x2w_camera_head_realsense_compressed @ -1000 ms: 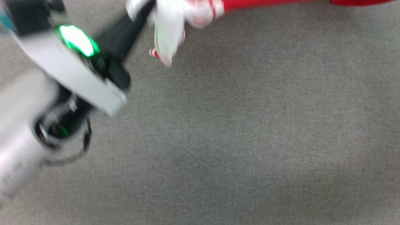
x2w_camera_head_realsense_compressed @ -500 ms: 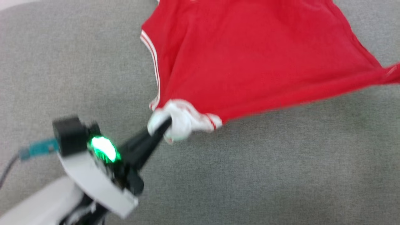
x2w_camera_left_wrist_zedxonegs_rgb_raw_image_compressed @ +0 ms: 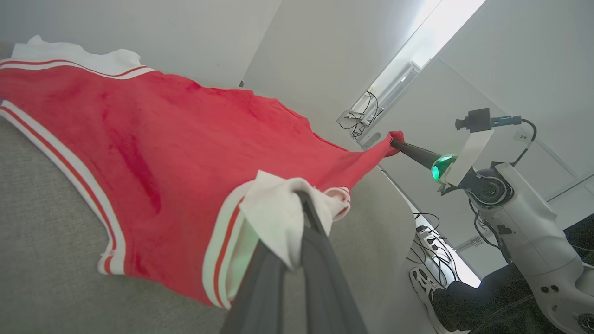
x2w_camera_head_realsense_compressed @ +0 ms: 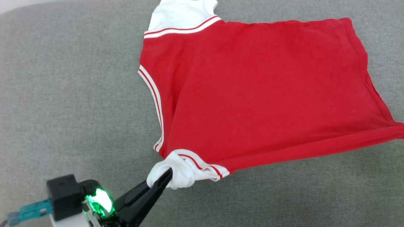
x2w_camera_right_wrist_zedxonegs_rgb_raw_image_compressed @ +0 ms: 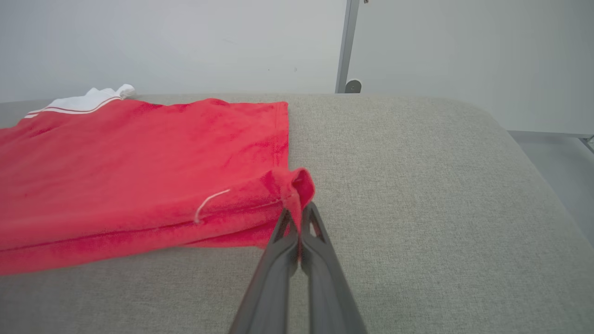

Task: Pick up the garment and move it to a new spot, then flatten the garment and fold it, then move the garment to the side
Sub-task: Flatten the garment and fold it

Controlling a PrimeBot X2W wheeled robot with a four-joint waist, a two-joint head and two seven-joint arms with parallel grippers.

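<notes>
Left gripper [x2w_camera_head_realsense_compressed: 169, 175], lower left of head view: the jaws are pinched tight on a bunched white sleeve [x2w_camera_head_realsense_compressed: 184, 170], and the cloth wraps the fingertips.

Right gripper [x2w_camera_right_wrist_zedxonegs_rgb_raw_image_compressed: 298, 217], centre of the right wrist view: fingers are pressed together on a red hem corner, which folds over their tips.

The garment [x2w_camera_head_realsense_compressed: 258, 104] fills the centre and upper right of the head view, red side up. It is stretched between the two grips along its near edge. That edge looks raised and taut. The far part, with the other white sleeve [x2w_camera_head_realsense_compressed: 183, 14] at top centre, lies on the grey padded surface [x2w_camera_head_realsense_compressed: 63, 94]. The body is mostly smooth, with a few shallow creases running toward the left grip.

Step, as I judge it: laying out and flattening at the new spot. Folding has not begun.

The next move calls for lowering both held corners together with the tension even, so the near edge settles flat. Then release, and spread the crumpled sleeve before any fold.
</notes>
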